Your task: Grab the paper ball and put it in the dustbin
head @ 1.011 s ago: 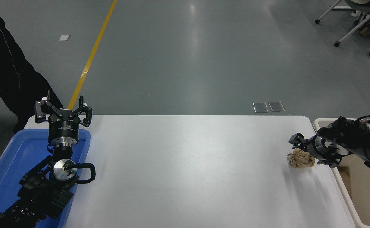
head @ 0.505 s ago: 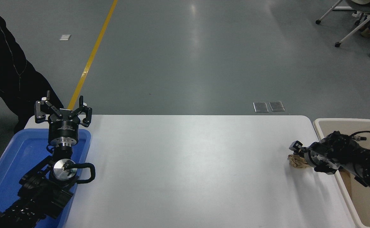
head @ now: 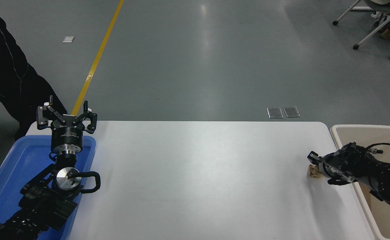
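The right gripper (head: 316, 168) sits low over the white table (head: 195, 180), close to its right edge, with the arm reaching in from the right across the dustbin (head: 365, 130). Only a small tan piece of the paper ball (head: 313, 171) shows, peeking out at the front of the gripper and resting on the table surface. The gripper's body covers the rest of the ball. One black finger (head: 312, 155) sticks out on the far side of the ball, and another dark part lies on the near side, so the fingers seem to sit on both sides of the ball. From this angle I cannot tell whether they are pressed tight on it or merely around it.

The dustbin stands just behind the gripper, beside the table's right edge, its cream rim running under the black arm. The ball is on the table, outside the bin.

Far off to the gripper's front, across the whole table, the left gripper (head: 67, 115) is parked level above a blue tray (head: 4, 173), its fingers spread apart and holding nothing. A person in dark clothing (head: 4, 66) stands beyond that corner.
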Controlling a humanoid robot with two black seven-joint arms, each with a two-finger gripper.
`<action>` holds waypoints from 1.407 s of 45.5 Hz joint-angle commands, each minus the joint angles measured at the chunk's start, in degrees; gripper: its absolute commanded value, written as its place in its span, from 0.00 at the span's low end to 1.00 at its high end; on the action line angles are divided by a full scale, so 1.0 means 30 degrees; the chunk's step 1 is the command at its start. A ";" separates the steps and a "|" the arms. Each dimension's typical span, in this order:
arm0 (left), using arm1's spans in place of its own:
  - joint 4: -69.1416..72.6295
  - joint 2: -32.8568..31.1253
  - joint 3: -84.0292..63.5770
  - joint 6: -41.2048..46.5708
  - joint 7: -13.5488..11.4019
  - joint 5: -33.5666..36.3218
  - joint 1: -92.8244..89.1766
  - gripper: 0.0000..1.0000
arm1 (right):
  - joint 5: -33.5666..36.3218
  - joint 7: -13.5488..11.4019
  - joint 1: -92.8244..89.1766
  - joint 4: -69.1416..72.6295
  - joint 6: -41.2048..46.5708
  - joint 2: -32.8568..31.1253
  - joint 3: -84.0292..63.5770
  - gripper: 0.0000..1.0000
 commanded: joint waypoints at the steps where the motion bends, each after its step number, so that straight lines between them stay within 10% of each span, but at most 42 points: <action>1: -0.0001 -0.0001 0.0000 0.0002 -0.0023 0.0000 0.0000 0.99 | -0.1403 0.0092 0.4031 0.5338 0.0038 -0.2486 -0.0173 0.00; 34: -0.0001 -0.0001 0.0000 0.0002 0.0006 0.0000 0.0000 0.99 | -0.3398 0.3109 2.7647 2.2134 1.3075 -0.5830 -0.6502 0.00; 64: -0.0001 0.0028 0.0000 0.0002 0.0006 0.0000 0.0000 0.99 | -0.3602 0.3168 2.5957 2.0409 1.2492 -0.5683 -0.6765 0.00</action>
